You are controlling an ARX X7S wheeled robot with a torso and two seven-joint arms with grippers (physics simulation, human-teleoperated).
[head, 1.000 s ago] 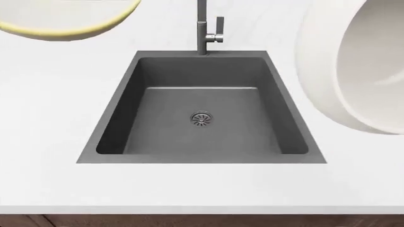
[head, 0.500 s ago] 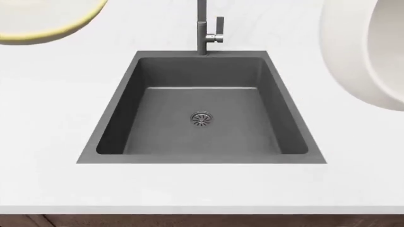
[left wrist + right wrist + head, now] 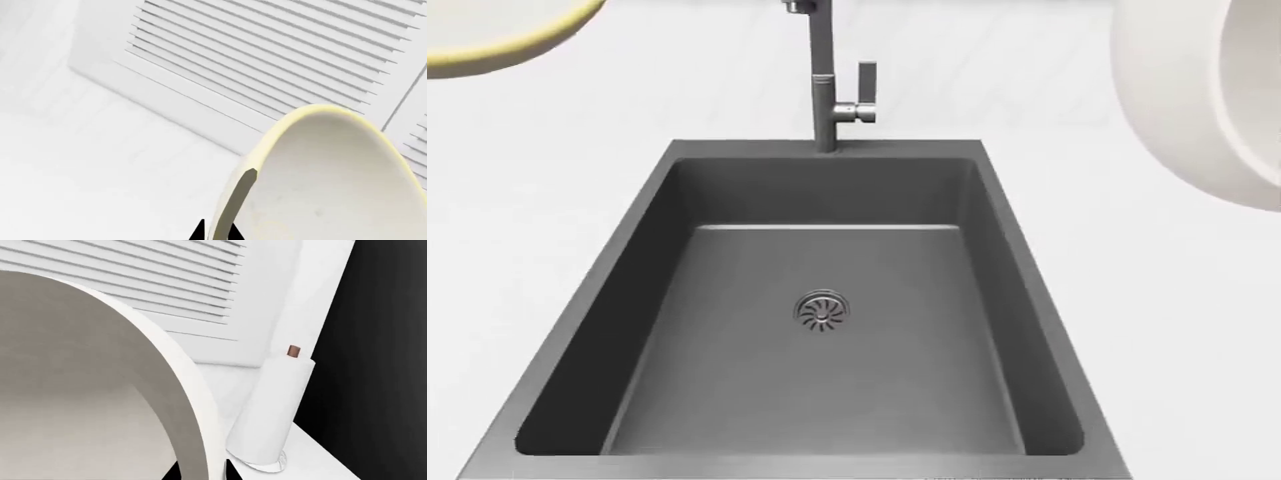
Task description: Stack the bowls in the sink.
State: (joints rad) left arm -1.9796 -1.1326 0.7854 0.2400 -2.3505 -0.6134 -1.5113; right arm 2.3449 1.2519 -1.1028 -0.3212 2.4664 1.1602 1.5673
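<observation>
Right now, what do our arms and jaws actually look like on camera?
Very little shows. Left gripper: two small, plain black, pointed jaws at the edge of the wrist view, either side of the cream bowl rim. Right gripper: the same black points beside the white bowl wall. No arms appear in the head view, and no cables or markings are visible.

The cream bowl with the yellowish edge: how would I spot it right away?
Start at the dark grey sink with its tall faucet. The cream bowl is up beyond its far left corner. Its pale yellow rim sets it apart from the larger all-white bowl on the right.
</observation>
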